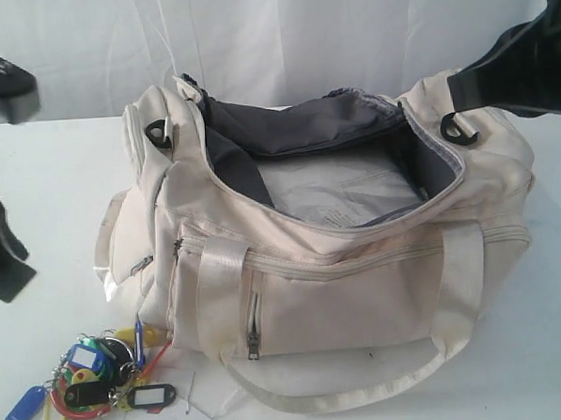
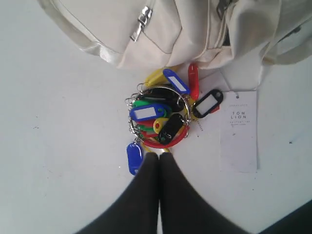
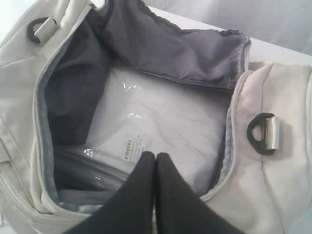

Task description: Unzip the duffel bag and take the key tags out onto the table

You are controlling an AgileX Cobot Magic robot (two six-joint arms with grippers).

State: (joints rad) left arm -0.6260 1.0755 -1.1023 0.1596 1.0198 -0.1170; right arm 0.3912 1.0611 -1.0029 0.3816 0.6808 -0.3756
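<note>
The cream-white duffel bag [image 1: 360,281] lies on the white table [image 1: 43,175] with its top zip open, showing the dark grey lining [image 3: 73,97]. The key tags [image 1: 92,380], a bunch in blue, yellow, green, red and black on metal rings, lie on the table beside the bag's front left corner. In the left wrist view, my left gripper [image 2: 158,155] is shut and empty, its tips just short of the key tags [image 2: 158,117] and above the table. My right gripper [image 3: 155,155] is also shut and empty, hovering over the bag's open mouth.
A clear plastic-wrapped white filler [image 3: 161,117] lies inside the bag. A white paper label [image 2: 238,131] rests on the table next to the tags. The bag's strap handle [image 1: 346,390] loops along the table's front. Black D-rings [image 3: 263,132] sit at the bag's ends.
</note>
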